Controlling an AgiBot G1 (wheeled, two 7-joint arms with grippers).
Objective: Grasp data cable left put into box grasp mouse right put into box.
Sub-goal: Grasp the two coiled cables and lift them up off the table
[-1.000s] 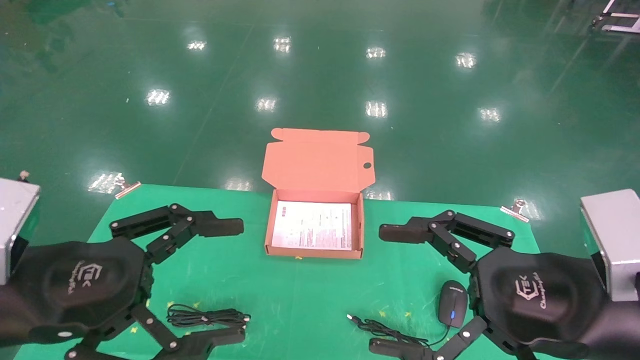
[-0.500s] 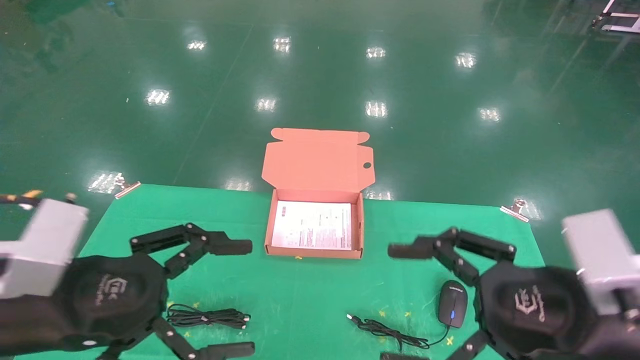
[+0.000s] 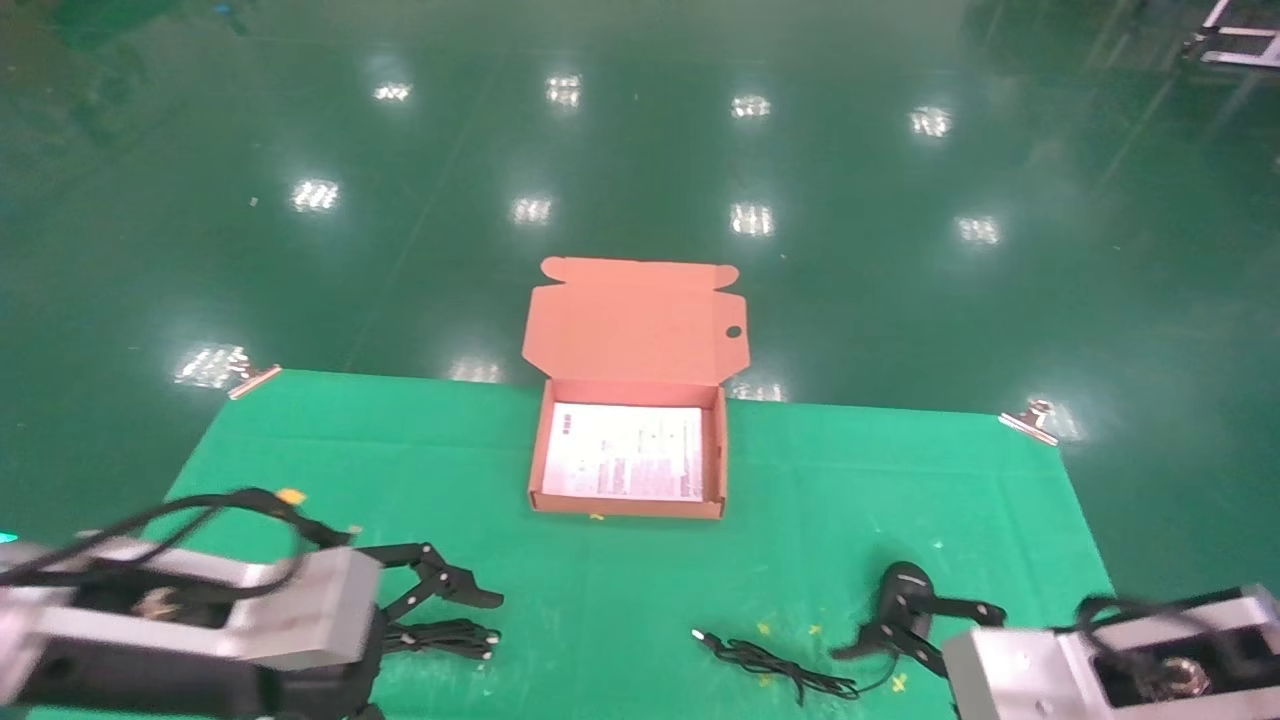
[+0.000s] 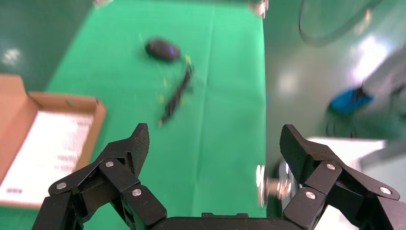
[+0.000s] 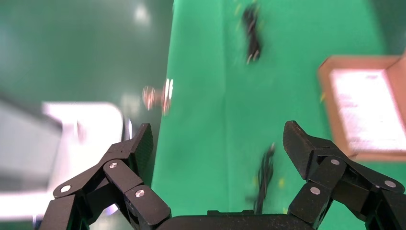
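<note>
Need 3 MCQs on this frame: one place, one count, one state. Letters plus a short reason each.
1. Where is the data cable?
A. in the box
B. on the green mat by the left tool
C. beside the mouse

2. How many things lie in the box on its printed sheet?
A. none
B. one
C. two

3. State of the box lid?
A. shut
B. torn off
C. open, standing up behind

Answers:
1 B: the coil lies on the green mat beside the left tool.
2 A: only the sheet shows.
3 C: the flap rises behind the tray.
</note>
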